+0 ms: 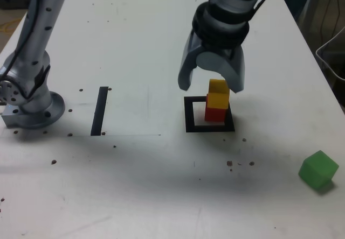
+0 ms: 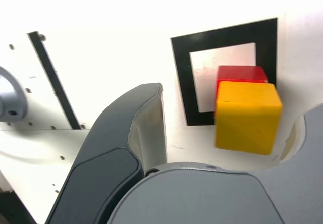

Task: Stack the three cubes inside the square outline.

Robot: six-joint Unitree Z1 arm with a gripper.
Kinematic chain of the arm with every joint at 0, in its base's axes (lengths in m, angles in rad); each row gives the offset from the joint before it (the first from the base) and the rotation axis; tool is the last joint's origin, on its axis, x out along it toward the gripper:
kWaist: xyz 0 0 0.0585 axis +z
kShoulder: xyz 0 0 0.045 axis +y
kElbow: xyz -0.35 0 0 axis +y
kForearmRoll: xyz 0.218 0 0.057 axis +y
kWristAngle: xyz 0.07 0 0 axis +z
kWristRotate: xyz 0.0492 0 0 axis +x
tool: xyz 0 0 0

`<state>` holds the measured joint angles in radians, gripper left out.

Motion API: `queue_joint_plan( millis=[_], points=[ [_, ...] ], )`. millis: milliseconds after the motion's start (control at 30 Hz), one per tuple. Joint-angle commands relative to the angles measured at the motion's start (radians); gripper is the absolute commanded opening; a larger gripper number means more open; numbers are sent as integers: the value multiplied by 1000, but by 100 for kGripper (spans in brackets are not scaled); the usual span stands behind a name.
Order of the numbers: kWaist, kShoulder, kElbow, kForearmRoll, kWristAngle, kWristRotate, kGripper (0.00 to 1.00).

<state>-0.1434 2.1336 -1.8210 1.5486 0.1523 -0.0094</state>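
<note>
A yellow cube (image 1: 218, 92) sits on top of a red cube (image 1: 216, 113) inside the black square outline (image 1: 190, 115), toward the side of it on the exterior view's right. My gripper (image 1: 211, 84) hangs open just above and behind the stack, its jaws spread wide with nothing between them. In the wrist view the yellow cube (image 2: 247, 115) and the red cube (image 2: 241, 74) lie between the jaws without touching them, over the square outline (image 2: 182, 77). The green cube (image 1: 318, 169) rests alone on the table at the exterior view's right, near the front.
A straight black strip (image 1: 99, 110) lies on the white table (image 1: 135, 40) at the exterior view's left of the outline. The arm's grey base (image 1: 29, 107) stands at the far left. Small dark specks dot the table.
</note>
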Motion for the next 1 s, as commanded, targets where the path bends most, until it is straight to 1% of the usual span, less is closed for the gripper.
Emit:
queue_joint_plan(
  millis=[0, 67, 167, 433, 633, 867, 967],
  points=[
    [-4, -16, -9, 41, 19, -9, 94],
    [-5, -21, -11, 52, 25, -11, 95],
    [-7, -23, -14, 52, 21, -11, 98],
    [-12, -24, -18, 24, 3, -3, 99],
    [-33, -47, -39, -3, 9, 10, 99],
    [-41, -81, -78, 64, 35, 23, 99],
    [-41, -93, -92, 78, 37, 34, 99]
  ],
)
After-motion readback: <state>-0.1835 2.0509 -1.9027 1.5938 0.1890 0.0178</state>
